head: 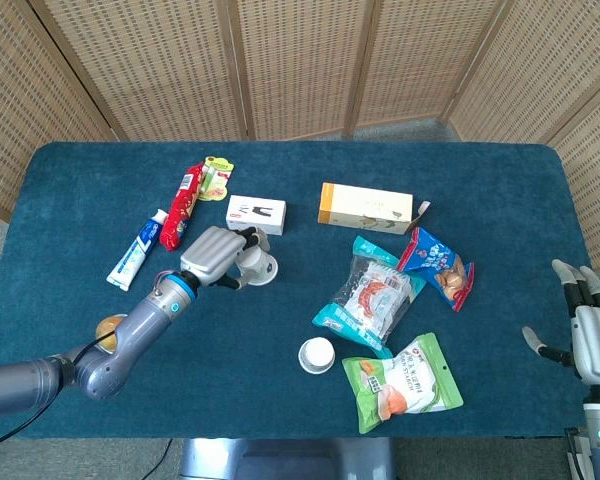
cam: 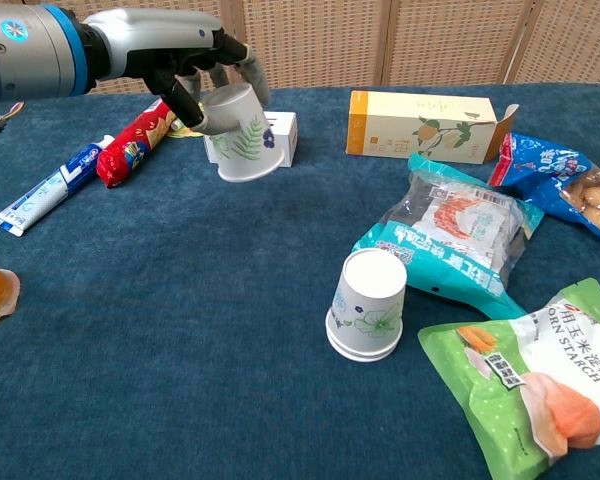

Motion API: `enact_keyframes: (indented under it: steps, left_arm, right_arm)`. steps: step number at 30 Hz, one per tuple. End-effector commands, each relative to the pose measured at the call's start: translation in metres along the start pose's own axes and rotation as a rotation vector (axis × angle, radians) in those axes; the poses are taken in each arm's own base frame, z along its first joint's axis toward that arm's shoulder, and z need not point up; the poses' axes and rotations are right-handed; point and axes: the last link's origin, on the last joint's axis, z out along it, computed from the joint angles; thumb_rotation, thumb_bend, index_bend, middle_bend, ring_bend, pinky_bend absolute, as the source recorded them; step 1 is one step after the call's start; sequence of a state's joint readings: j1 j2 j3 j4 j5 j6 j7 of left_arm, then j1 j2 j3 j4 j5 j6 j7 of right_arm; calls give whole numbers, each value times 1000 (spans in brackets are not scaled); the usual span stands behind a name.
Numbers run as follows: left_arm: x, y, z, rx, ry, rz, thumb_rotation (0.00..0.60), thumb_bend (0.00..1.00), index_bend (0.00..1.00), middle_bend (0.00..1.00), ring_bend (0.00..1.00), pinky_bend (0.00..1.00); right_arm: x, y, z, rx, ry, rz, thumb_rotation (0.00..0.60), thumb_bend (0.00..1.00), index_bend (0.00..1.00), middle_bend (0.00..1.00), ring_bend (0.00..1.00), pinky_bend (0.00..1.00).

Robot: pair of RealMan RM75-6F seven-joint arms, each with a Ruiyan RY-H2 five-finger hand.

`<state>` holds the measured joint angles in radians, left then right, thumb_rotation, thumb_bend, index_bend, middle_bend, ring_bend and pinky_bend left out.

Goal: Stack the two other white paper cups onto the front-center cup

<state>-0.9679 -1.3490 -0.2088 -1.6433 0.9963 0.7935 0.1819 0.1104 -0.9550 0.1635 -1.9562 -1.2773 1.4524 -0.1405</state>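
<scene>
An upside-down white paper cup [cam: 368,305] with a green leaf print stands at the front centre of the blue table [cam: 160,330]; in the head view this cup [head: 317,354] lies beside the snack bags. Its base seems to show a doubled rim. My left hand [cam: 185,70] grips another leaf-printed cup [cam: 242,130] by its closed end, tilted and lifted off the cloth in front of a white box. The head view shows that hand [head: 212,255] with the cup [head: 258,265] at centre left. My right hand [head: 590,335] hangs off the table's right edge, fingers spread, holding nothing.
A white box [head: 256,214], a red packet [head: 183,192] and a toothpaste tube [head: 138,250] lie behind and left of the held cup. A yellow-ended carton [head: 366,207], teal and blue snack bags [head: 370,295] and a green starch bag [head: 405,380] crowd the right of the front cup.
</scene>
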Motion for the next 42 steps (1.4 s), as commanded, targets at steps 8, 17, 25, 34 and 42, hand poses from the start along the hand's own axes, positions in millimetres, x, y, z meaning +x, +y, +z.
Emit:
enact_keyframes:
  steps: [8, 17, 25, 34, 42]
  left_arm:
    - [-8, 51, -18, -194, -82, -59, 600, 463, 294, 262, 385, 563]
    - [-19, 86, -23, -315, -152, -49, 600, 463, 293, 261, 381, 561]
    - [-25, 101, -19, -349, -178, -22, 600, 462, 292, 260, 377, 556]
    - [-30, 108, -16, -354, -198, -1, 600, 462, 291, 260, 371, 546]
    - [-37, 115, -13, -365, -224, 31, 600, 463, 290, 259, 364, 534]
  right_arm:
    - [1, 2, -5, 4, 4, 13, 543, 276, 0, 126, 0, 409]
    - [4, 8, -10, -2, 12, 21, 540, 278, 0, 126, 0, 409]
    - [5, 13, -13, -9, 19, 29, 543, 278, 0, 126, 0, 409]
    - [7, 19, -16, -16, 26, 36, 542, 279, 0, 126, 0, 409]
    - [8, 23, -18, -21, 31, 41, 543, 277, 0, 126, 0, 408]
